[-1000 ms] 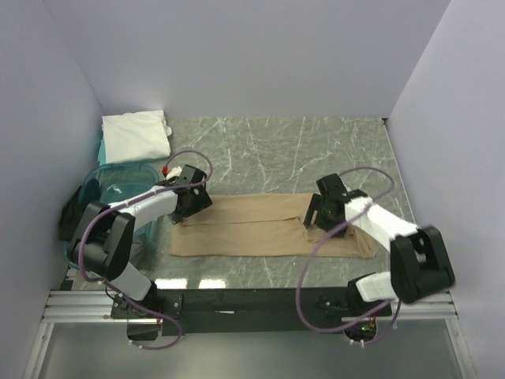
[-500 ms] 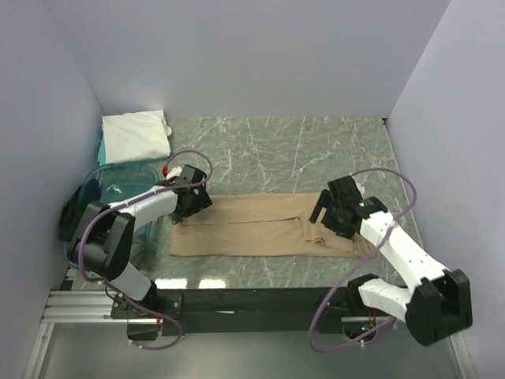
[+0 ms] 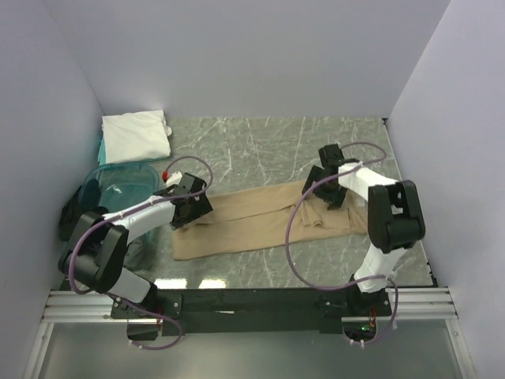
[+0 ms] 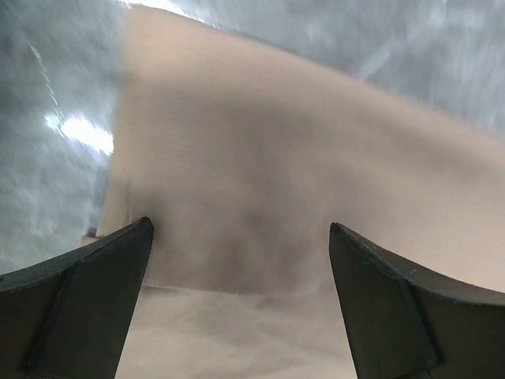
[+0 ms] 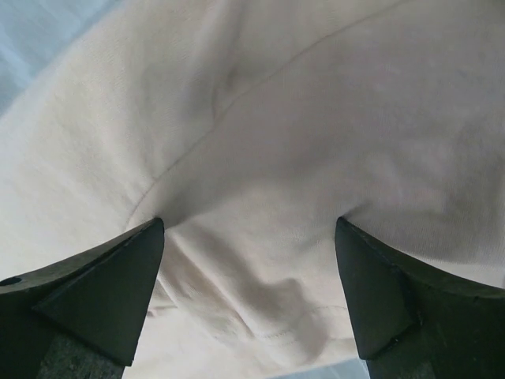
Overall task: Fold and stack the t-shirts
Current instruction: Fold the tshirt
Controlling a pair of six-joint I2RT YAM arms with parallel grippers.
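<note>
A tan t-shirt [image 3: 252,225], folded into a long strip, lies slanted across the marble table. My left gripper [image 3: 192,208] is low over its left end, jaws open, with the cloth [image 4: 276,142] under and between the fingertips [image 4: 134,245]. My right gripper [image 3: 327,189] is open over the shirt's right end. In the right wrist view [image 5: 249,223] the cloth [image 5: 316,118] wrinkles between the jaws. A folded white t-shirt [image 3: 136,136] lies at the back left corner.
A round teal bin [image 3: 118,183] stands left of the left gripper, with a dark object [image 3: 72,213] beside it at the left wall. Grey walls close in the table [image 3: 268,150] on three sides.
My right arm swung from the near right side to the far side of the shirt's right end. That end shifted away from me, so the strip now slants. The left gripper barely moved.
</note>
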